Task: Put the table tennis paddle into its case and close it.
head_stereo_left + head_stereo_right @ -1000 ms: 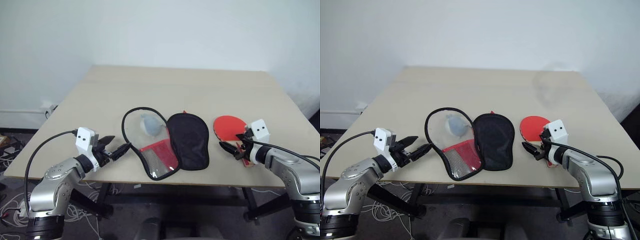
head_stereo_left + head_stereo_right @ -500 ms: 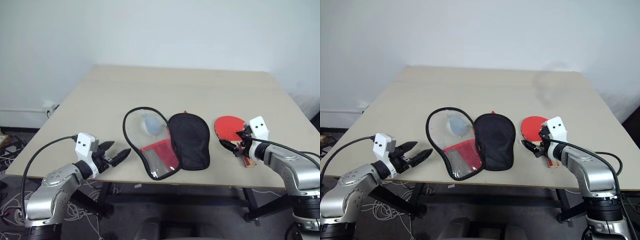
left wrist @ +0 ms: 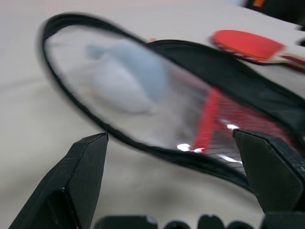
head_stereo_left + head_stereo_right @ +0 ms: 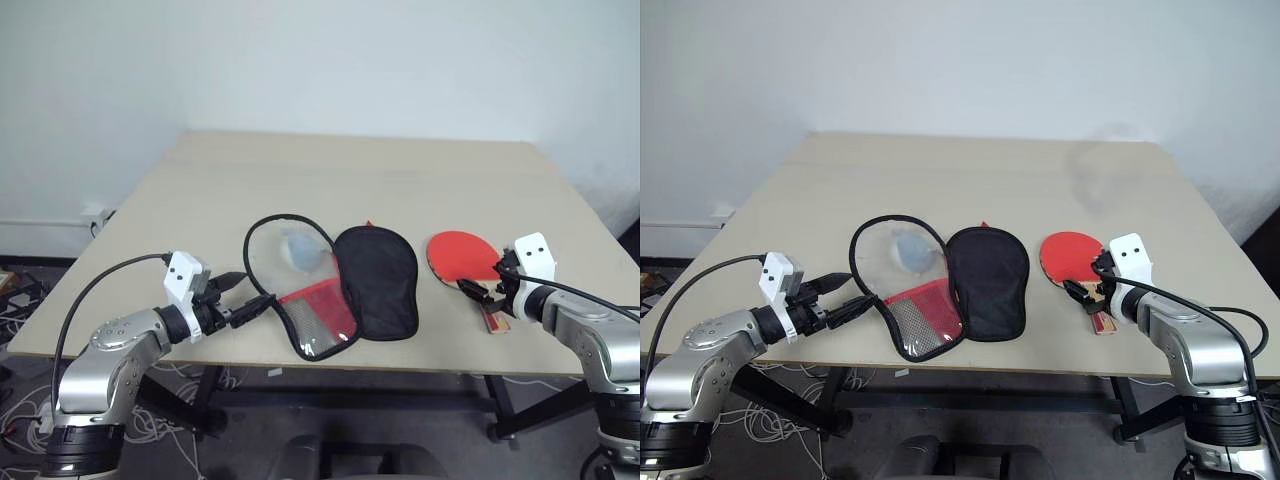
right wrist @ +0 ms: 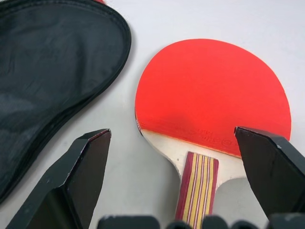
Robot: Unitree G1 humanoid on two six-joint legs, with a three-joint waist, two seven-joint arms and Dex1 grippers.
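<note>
Two grippers flanked the work, both with fingers spread wide and nothing between them. The table tennis paddle (image 5: pixel 212 102) lay flat on the table (image 4: pixel 350 175), red face up, just to the right of the case (image 4: pixel 335 280) and apart from it, handle pointing toward the near edge. The right gripper (image 5: pixel 183 183) hung low over the handle, one finger to each side of it in the wrist view, not yet gripping. The case lay unzipped and splayed: a clear half with a red mesh pocket on the left, a black half on the right. A pale grey-white lump (image 4: pixel 300 247) sat inside the clear half. The left gripper (image 4: pixel 255 303) hovered just beside the clear half's near rim.

Several risks stood out. The handle lay flat against the tabletop, so fingers closing from above could have scraped the surface or pinched only its edge, letting the paddle pivot or slip. The lump occupied the round end where the blade should go and could have blocked seating or zipping. The floppy clear half might have slid or folded if the left gripper had pushed rather than pinned it.
</note>
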